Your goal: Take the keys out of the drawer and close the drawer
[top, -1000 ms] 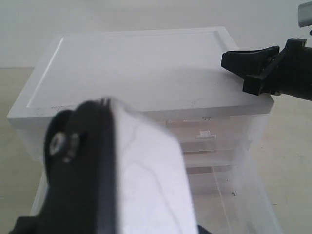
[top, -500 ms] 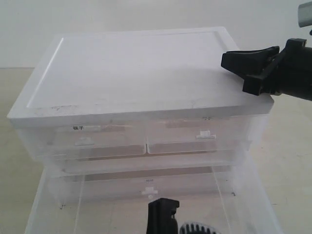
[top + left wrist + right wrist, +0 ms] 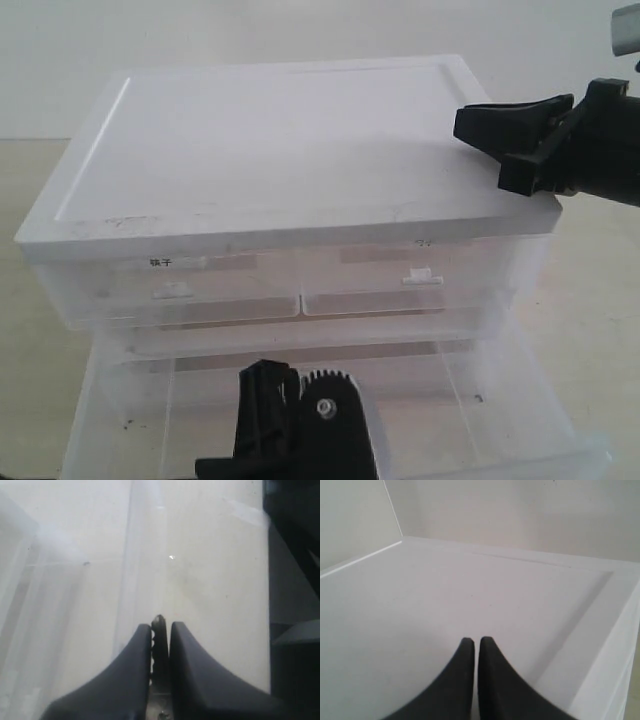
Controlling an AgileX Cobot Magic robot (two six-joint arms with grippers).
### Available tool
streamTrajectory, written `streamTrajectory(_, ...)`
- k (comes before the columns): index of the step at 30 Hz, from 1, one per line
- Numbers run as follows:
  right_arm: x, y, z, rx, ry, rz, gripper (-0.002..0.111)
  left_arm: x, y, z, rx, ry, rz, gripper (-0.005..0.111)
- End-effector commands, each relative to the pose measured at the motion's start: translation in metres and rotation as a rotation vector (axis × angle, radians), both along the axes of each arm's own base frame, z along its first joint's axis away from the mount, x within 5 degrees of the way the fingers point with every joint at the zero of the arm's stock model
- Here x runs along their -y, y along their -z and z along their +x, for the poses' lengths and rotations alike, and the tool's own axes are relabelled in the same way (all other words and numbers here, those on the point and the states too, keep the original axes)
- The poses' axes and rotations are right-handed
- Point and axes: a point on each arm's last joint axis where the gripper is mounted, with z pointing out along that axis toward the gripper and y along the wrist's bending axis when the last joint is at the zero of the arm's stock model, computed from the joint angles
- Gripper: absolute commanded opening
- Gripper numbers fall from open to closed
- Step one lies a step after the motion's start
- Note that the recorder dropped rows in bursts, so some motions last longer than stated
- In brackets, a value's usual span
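The drawer (image 3: 470,400), full-width and translucent, stands pulled out at the bottom of the cabinet, and its visible floor is bare. My left gripper (image 3: 285,425) is at the outside of its front wall, pushing it in. In the left wrist view this gripper (image 3: 160,625) is shut on a thin dark toothed piece (image 3: 159,630). It looks like the keys' round grey tag (image 3: 328,392), a toothed disc with a rivet. The silver keys and blue fob are hidden. My right gripper (image 3: 470,125) rests shut above the cabinet's right edge, with its fingers (image 3: 474,641) together and nothing between them.
The cabinet's flat white top (image 3: 280,140) has a raised rim. Two shut half-width drawers (image 3: 200,290) (image 3: 410,275) sit above the open one. The drawer's translucent wall (image 3: 142,555) crosses the left wrist view, with dark robot structure (image 3: 292,580) at one side.
A second ago the left arm blocked much of the lower half of the exterior view. It dropped to the bottom edge, then the gripper shifted left and pushed the open drawer inward. The right arm stayed still.
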Motion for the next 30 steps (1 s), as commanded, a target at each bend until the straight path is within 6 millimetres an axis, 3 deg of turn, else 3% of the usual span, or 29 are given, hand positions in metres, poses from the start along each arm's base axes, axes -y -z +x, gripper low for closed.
streamTrajectory(1,0.0,0.011,-0.001,-0.031,-0.016,-0.071,0.0,-0.006,0.0,0.019,0.038,-0.058,0.022,0.005)
streamTrajectory(17,0.0,0.011,-0.001,-0.031,-0.016,-0.071,0.0,-0.03,0.0,0.069,0.089,-0.195,0.062,0.005)
streamTrajectory(20,0.0,0.011,-0.001,-0.031,-0.016,-0.071,0.0,-0.024,0.0,0.062,0.052,-0.109,0.027,0.005)
streamTrajectory(23,0.001,0.013,0.0,-0.037,-0.005,-0.084,0.0,-0.01,0.001,0.035,-0.042,0.075,-0.041,0.005)
streamTrajectory(25,0.001,0.013,0.0,-0.039,-0.002,-0.086,0.0,-0.013,0.01,0.027,-0.002,0.111,0.021,0.005)
streamTrajectory(28,0.001,0.013,0.0,-0.039,-0.002,-0.086,0.0,-0.026,0.026,0.051,0.106,-0.068,0.184,0.005)
streamTrajectory(30,0.001,0.013,0.0,-0.039,-0.002,-0.086,0.0,-0.027,0.029,0.055,0.127,-0.053,0.204,0.005)
